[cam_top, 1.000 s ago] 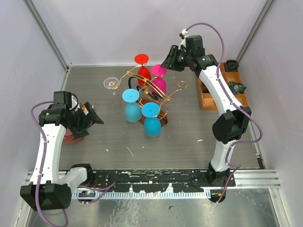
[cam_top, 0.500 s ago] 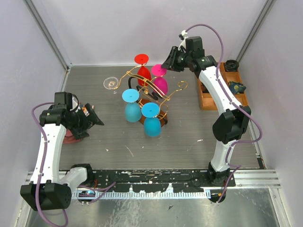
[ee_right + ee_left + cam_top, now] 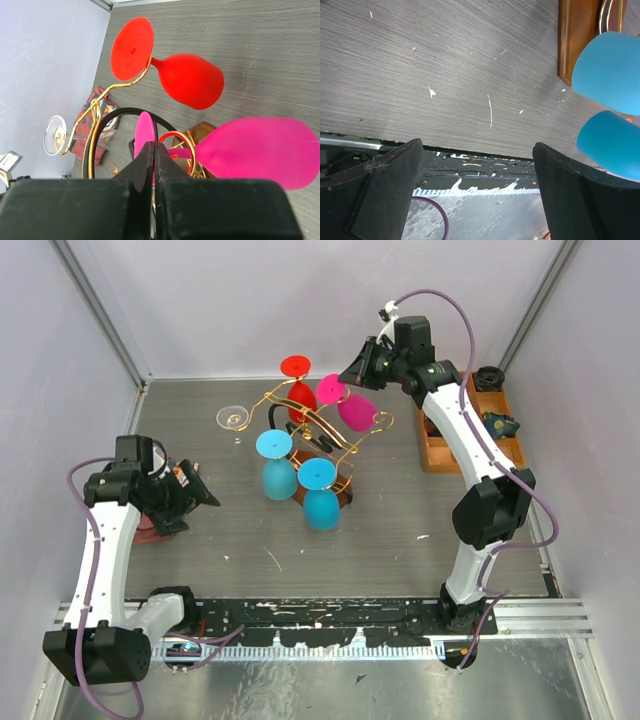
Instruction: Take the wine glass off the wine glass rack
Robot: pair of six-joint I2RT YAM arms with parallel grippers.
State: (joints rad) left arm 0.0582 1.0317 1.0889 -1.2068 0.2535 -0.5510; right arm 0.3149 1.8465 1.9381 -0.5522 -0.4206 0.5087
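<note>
grey wood-grain tabletop (image 3: 250, 530) carries the gold wire wine glass rack (image 3: 345, 445); the right gripper (image 3: 154, 147) is clamped on the thin disc foot of the matte pink wine glass (image 3: 260, 150) (bulbous bowl tilted sideways, stem through a gold loop), and the left gripper (image 3: 477, 155) gapes wide, low above the table.

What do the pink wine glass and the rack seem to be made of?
Pink wine glass: likely plastic; it looks opaque, matte and evenly coloured. Wine glass rack: thin gold wire, probably metal, slightly shiny, on a brown base that looks wooden.
</note>
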